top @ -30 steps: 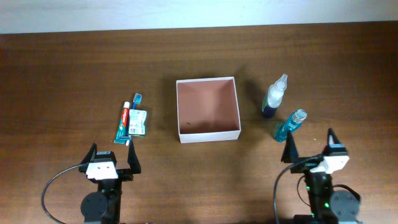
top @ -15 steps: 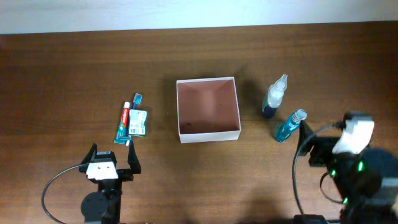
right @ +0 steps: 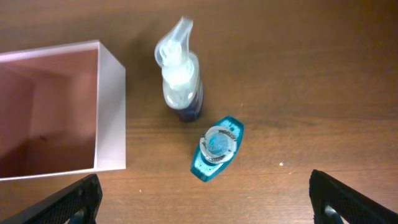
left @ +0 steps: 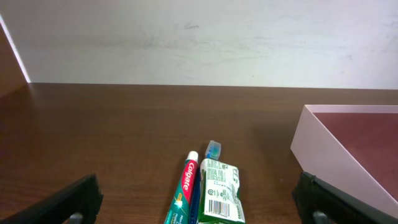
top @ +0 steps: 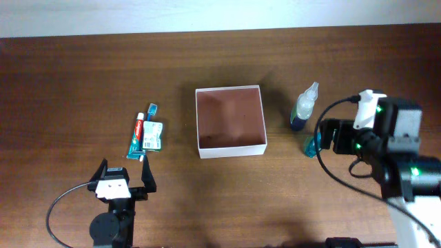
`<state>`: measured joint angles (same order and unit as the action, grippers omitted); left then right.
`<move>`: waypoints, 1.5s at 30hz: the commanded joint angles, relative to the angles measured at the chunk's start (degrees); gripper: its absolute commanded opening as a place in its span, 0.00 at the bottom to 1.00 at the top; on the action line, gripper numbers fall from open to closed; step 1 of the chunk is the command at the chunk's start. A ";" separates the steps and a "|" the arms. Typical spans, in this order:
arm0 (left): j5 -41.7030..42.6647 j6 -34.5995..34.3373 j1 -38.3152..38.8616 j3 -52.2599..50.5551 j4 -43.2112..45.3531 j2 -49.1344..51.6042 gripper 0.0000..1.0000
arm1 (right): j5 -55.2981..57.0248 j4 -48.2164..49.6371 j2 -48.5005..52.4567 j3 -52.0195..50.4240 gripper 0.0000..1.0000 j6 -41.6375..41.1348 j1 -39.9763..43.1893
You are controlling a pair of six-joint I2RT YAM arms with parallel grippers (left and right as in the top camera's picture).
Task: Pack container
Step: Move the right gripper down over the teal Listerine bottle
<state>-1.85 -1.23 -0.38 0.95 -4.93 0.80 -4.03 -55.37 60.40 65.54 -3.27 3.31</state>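
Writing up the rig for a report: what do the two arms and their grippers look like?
Both arms are mostly black with a white block at the wrist. The left gripper has two black pointed fingers and a dark looping cable; the right gripper matches, its arm showing green lights.

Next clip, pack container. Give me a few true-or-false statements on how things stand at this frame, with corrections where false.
1. The container has nothing in it. True.
2. The right gripper grips the blue bottle. False: its jaws are open above the bottle, which stands on the table.
3. The toothpaste tube lies on the left arm's side of the container. True.
4. The spray bottle lies on its side. False: it stands upright beside the blue bottle.
5. The left gripper is open and empty. True.
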 commanded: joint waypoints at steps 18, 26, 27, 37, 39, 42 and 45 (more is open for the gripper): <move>0.83 0.90 0.24 -0.44 0.17 -0.46 0.99 | 3.69 3.52 21.35 1.07 0.58 -0.61 -0.28; 0.83 0.90 0.24 -0.44 0.17 -0.46 0.99 | 7.41 5.29 21.40 1.07 0.59 -2.12 -0.28; 0.83 0.90 0.24 -0.44 0.17 -0.46 0.99 | 7.54 5.55 21.40 1.07 0.59 -2.14 -0.28; 0.83 0.90 0.24 -0.44 0.17 -0.44 0.99 | 7.48 5.73 21.40 1.09 0.46 -5.49 -0.31; 0.81 0.90 0.24 -0.44 0.17 -0.44 0.99 | 7.30 5.73 21.40 1.14 0.45 -6.27 -0.31; 0.83 0.90 0.24 -0.44 0.17 -0.46 0.99 | 7.28 5.60 21.38 1.18 0.42 -6.27 -0.31; 0.83 0.90 0.24 -0.44 0.17 -0.44 0.99 | 7.26 5.25 21.38 1.18 0.33 -6.29 -0.31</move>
<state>-1.85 -1.23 -0.38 0.95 -4.93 0.80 2.37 -49.91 81.82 65.54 -8.78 3.31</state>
